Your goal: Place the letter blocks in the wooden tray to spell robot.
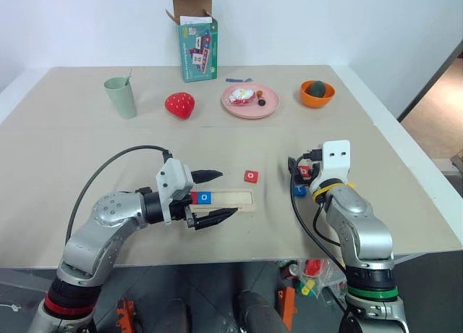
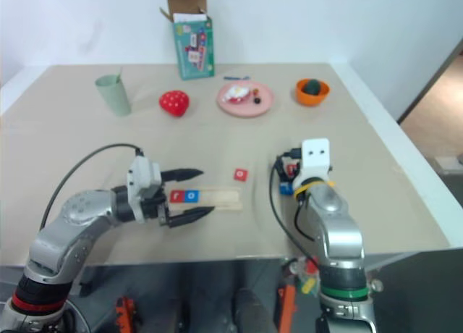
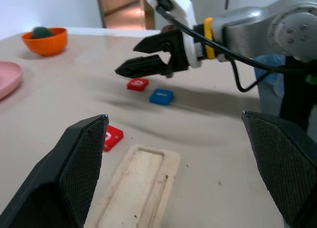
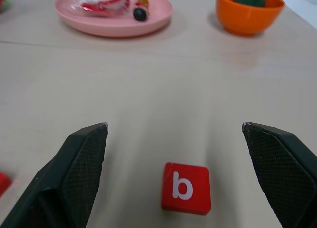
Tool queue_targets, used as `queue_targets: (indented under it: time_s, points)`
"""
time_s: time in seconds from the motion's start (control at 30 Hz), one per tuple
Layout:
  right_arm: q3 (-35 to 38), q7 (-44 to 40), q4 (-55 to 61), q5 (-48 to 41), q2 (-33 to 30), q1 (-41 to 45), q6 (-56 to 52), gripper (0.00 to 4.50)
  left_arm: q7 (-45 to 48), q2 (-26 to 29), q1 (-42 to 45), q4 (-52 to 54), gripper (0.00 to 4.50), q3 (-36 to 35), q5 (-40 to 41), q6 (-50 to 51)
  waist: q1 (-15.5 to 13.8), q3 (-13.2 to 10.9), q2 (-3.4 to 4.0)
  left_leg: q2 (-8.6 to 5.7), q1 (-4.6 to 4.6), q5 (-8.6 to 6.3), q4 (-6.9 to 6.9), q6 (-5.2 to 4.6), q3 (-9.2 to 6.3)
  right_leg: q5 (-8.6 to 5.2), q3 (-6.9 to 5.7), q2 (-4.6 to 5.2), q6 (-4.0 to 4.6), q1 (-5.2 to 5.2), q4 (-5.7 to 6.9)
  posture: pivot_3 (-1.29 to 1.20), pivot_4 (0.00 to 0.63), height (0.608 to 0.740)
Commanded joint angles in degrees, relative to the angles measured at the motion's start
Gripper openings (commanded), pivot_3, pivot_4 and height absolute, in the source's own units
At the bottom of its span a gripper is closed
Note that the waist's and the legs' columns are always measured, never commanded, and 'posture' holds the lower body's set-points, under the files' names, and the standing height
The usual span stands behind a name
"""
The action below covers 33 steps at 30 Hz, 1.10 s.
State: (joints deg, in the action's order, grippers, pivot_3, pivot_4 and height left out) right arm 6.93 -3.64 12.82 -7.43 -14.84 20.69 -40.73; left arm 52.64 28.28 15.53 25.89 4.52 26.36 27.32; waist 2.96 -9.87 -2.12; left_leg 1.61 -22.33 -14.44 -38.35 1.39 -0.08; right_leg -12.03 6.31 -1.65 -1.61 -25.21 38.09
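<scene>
The wooden tray [image 1: 235, 200] lies near the table's front edge, with a red letter block [image 1: 194, 197] and a blue one [image 1: 205, 197] side by side at its left end. My left gripper [image 1: 228, 192] hovers open over the tray, one finger on each side, holding nothing. Just past the tray's right end lies a loose red block [image 1: 250, 176]. My right gripper [image 4: 174, 124] is open and empty, low over the table, with a red block marked "b" [image 4: 186, 188] between its fingers. A blue block [image 1: 299, 189] lies beside it.
Along the back of the table stand a green cup [image 1: 121, 96], a red strawberry toy [image 1: 180, 104], a pink plate [image 1: 249, 112] with small items, an orange bowl [image 1: 317, 96] and an open cardboard box [image 1: 196, 40]. The table's right edge [image 1: 405, 159] runs close to my right arm.
</scene>
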Motion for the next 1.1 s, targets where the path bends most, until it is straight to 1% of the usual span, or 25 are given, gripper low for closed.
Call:
queue_targets:
  time_s: [0.03, 0.13, 0.27, 0.47, 0.5, 0.57, 0.77, 0.8, 0.93, 1.0, 1.1]
  points:
    - [0.16, 1.02, -1.24, 0.73, 0.71, 1.04, -0.32, 4.5, 1.07, 0.9, -0.01, 0.31, 4.47, 0.57, 0.34, -1.73, 0.0, 0.0, 0.0, 0.01, 0.0, -0.01, 0.01, -0.01, 0.0, 0.0, 0.0, -0.01, -0.01, 0.0, -0.01, 0.0, 0.15, 0.74]
    - [0.81, 1.78, -3.16, 0.48, 1.77, 1.5, -1.27, 4.5, 0.93, 0.84, -0.08, 0.5, 4.47, 1.45, -0.14, -2.2, 0.0, 0.0, 0.0, 0.02, -0.01, -0.02, 0.08, -0.02, 0.0, 0.08, -0.01, -0.01, -0.17, -0.03, -0.01, 0.0, 0.15, 0.74]
    - [2.57, 2.53, -5.41, -0.65, 2.92, 3.08, -2.63, 4.5, 0.35, 0.86, -0.57, 0.9, 4.47, 2.58, -0.42, -2.53, 0.05, -0.01, 0.01, 0.02, 0.0, -0.02, 0.14, -0.02, -0.01, 0.08, -0.01, -0.03, -0.17, -0.05, -0.02, 0.0, 0.15, 0.74]
    - [3.01, 2.15, -6.99, -0.92, 2.95, 4.77, -4.03, 4.5, -0.13, 0.94, -0.71, 1.03, 4.47, 2.96, -0.65, -2.64, 0.56, -0.01, 0.01, 0.03, 0.0, -0.02, 0.15, -0.02, -0.02, 0.07, -0.02, -0.04, -0.17, -0.05, -0.01, 0.0, 0.15, 0.74]
    - [3.03, 2.05, -7.13, -0.94, 2.95, 4.91, -4.22, 3.97, -0.21, 0.96, -0.77, 1.06, 4.5, 2.98, -0.68, -2.68, 0.58, -0.01, 0.01, 0.03, 0.0, -0.02, 0.15, -0.02, -0.02, 0.07, -0.01, -0.04, -0.17, -0.05, -0.02, 0.0, 0.15, 0.74]
    - [2.82, 1.92, -7.28, -0.82, 2.91, 5.08, -4.36, 3.4, -0.35, 1.01, -0.92, 1.16, 4.5, 3.03, -0.8, -2.76, 0.76, -0.01, 0.01, 0.03, 0.0, -0.02, 0.17, -0.02, -0.02, 0.07, -0.01, -0.04, -0.18, -0.05, -0.03, 0.0, 0.15, 0.74]
    - [1.33, 1.35, -7.03, 0.1, 2.25, 4.87, -4.73, 1.32, -0.79, 1.09, -1.47, 1.48, 4.5, 3.78, -1.29, -3.13, 1.3, -0.01, 0.01, 0.03, 0.01, -0.02, 0.2, -0.02, -0.03, 0.06, -0.01, -0.04, -0.18, -0.05, -0.04, 0.0, 0.15, 0.74]
    - [1.1, 1.26, -6.84, 0.39, 2.03, 4.81, -4.45, 1.22, -0.83, 1.13, -1.57, 1.5, 4.5, 3.93, -1.37, -3.23, 1.3, -0.01, 0.01, 0.03, 0.01, -0.02, 0.2, -0.02, -0.03, 0.06, -0.02, -0.04, -0.18, -0.05, -0.03, 0.0, 0.15, 0.74]
    - [0.72, 1.33, -5.13, 1.22, 1.36, 4.76, -3.72, 1.22, -1.07, 1.39, -1.85, 1.74, 4.5, 4.15, -1.28, -3.3, 1.36, -0.01, 0.01, 0.02, 0.01, -0.02, 0.22, -0.02, -0.03, 0.06, -0.01, -0.04, -0.18, -0.05, -0.04, 0.0, 0.15, 0.74]
    - [0.81, 1.9, -1.09, 1.28, 1.36, 4.71, -5.45, 1.22, -0.95, 1.73, -2.0, 1.63, 4.5, 4.4, -1.65, -3.65, 1.36, -0.02, 0.03, 0.02, 0.01, -0.02, 0.22, -0.02, -0.03, 0.06, -0.01, -0.03, -0.17, -0.06, -0.04, 0.0, 0.15, 0.74]
    - [0.3, 3.87, 9.06, 1.45, 2.42, 3.33, -13.19, 1.22, -0.78, 2.18, -2.21, 1.65, 4.5, 4.73, -1.92, -3.94, 1.36, -0.06, 0.09, 0.02, -0.03, -0.02, 0.29, -0.02, -0.03, 0.04, -0.01, -0.03, -0.17, -0.12, -0.04, 0.0, 0.15, 0.74]
